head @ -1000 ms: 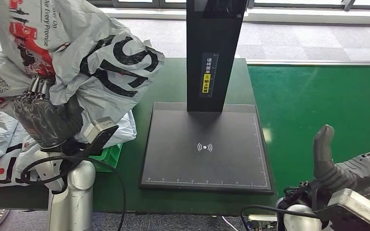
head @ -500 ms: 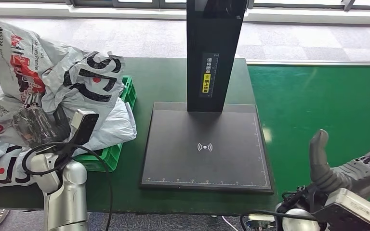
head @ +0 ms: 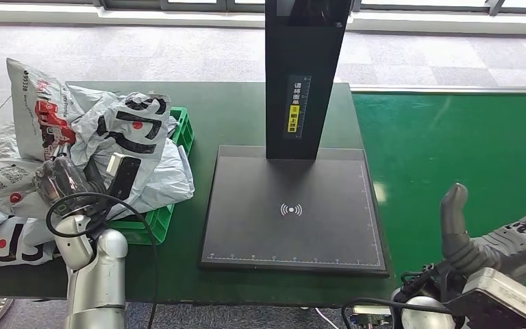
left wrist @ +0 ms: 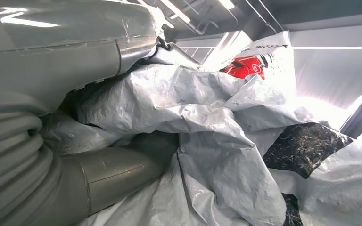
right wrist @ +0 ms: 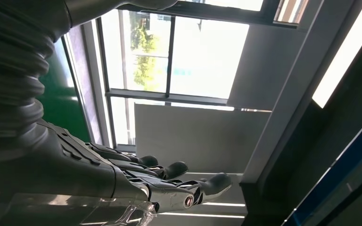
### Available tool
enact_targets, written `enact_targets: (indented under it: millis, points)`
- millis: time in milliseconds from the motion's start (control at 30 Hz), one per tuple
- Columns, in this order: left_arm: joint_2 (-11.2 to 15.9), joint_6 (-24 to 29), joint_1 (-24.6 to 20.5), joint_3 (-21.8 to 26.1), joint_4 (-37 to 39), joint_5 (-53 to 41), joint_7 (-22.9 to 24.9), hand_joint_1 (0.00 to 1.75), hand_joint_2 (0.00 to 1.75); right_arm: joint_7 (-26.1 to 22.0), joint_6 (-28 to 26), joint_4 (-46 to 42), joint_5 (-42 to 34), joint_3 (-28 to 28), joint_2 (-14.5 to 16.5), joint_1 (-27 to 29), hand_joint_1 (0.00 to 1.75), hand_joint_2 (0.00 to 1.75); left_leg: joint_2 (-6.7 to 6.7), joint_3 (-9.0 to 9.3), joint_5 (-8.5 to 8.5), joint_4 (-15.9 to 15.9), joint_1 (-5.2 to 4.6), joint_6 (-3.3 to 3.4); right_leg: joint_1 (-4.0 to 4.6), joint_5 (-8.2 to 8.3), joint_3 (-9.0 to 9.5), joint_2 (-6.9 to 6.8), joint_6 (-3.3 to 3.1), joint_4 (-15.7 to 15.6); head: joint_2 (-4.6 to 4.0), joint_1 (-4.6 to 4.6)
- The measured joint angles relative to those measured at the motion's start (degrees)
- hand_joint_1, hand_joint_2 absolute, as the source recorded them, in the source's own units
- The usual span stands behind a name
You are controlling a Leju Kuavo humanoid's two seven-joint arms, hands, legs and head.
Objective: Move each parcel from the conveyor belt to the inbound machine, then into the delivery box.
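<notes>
The left hand (head: 65, 179) sits low at the left edge of the surface (head: 246, 113), its dark fingers buried in the crumpled grey plastic of a parcel (head: 120, 133); in the left wrist view the thick grey thumb (left wrist: 122, 167) presses into the folds of that bag, so the hand grips it. The parcel is a grey poly mailer with large black letters, a red dot and a red printed panel; a line of small black digits along its upper left edge reads 95338. It lies on top of the green crate (head: 168, 171), which stands just left of the inbound machine. More grey mailers (head: 3, 199) are heaped to the left of it; the gripped one shows a QR code. The inbound machine's black plate (head: 294, 236) carries a white wireless symbol at its centre and a ruler scale along its edges; its black upright column (head: 305, 68) bears a yellow-and-white label in Chinese characters. To the right runs the green conveyor belt (head: 452, 137). The right hand (head: 500, 240) hovers at the near right corner, thumb up, fingers spread, grasping nothing.
</notes>
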Motion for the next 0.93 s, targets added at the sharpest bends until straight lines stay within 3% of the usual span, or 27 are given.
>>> enact_targets:
  millis: [200, 233, 333, 367, 567, 933]
  points:
    - [1.4, 0.0, -1.2, 0.0, 3.7, -0.7, 4.9, 1.75, 1.75, 1.0, 0.9, -0.4, 0.5, 0.0, 0.0, -0.3, 0.0, 1.75, 0.0, 0.02, 0.01, 0.0, 0.0, -0.01, 0.0, 0.0, 0.0, 0.01, 0.0, 0.0, 0.0, 0.0]
    - [1.7, 0.0, -1.4, 0.0, 4.4, -0.9, 5.6, 1.48, 1.75, 1.0, 1.1, -0.5, 0.5, 0.0, 0.0, -0.3, 0.0, 1.75, 0.0, 0.02, 0.02, 0.0, 0.0, -0.02, 0.0, 0.01, 0.0, 0.01, 0.0, 0.0, 0.0, 0.0]
    - [2.3, 0.0, -1.9, 0.0, 6.1, -1.1, 6.7, 0.17, 1.75, 1.1, 1.4, -0.7, 0.7, 0.0, 0.0, -0.6, 0.0, 1.75, 0.01, 0.02, 0.04, 0.0, 0.0, -0.04, 0.01, 0.01, 0.0, 0.01, -0.01, 0.0, 0.0, 0.0]
    - [2.4, 0.0, -1.9, 0.0, 6.5, -1.1, 6.9, 0.0, 1.75, 1.1, 1.4, -0.7, 0.7, 0.0, 0.0, -0.7, 0.0, 1.75, 0.01, 0.02, 0.04, 0.0, 0.0, -0.04, 0.01, 0.01, 0.0, 0.01, -0.01, 0.0, 0.0, 0.0]
    - [2.7, 0.0, -2.4, 0.0, 7.1, -0.1, 7.0, 0.0, 1.75, 1.6, 2.1, -1.4, 1.4, 0.0, 0.0, -1.4, 0.0, 1.75, 0.0, 0.02, 0.04, 0.0, 0.0, -0.04, 0.0, 0.01, 0.0, 0.01, -0.01, 0.0, 0.0, 0.0]
    - [1.9, 0.0, -2.7, 1.4, 3.0, 3.3, 0.0, 0.0, 1.75, 2.1, 2.0, -1.7, 1.6, 0.0, 0.0, -2.8, 0.0, 1.75, 0.0, 0.02, 0.04, 0.0, 0.0, -0.04, 0.01, 0.01, 0.01, 0.0, -0.01, 0.0, 0.0, 0.0]
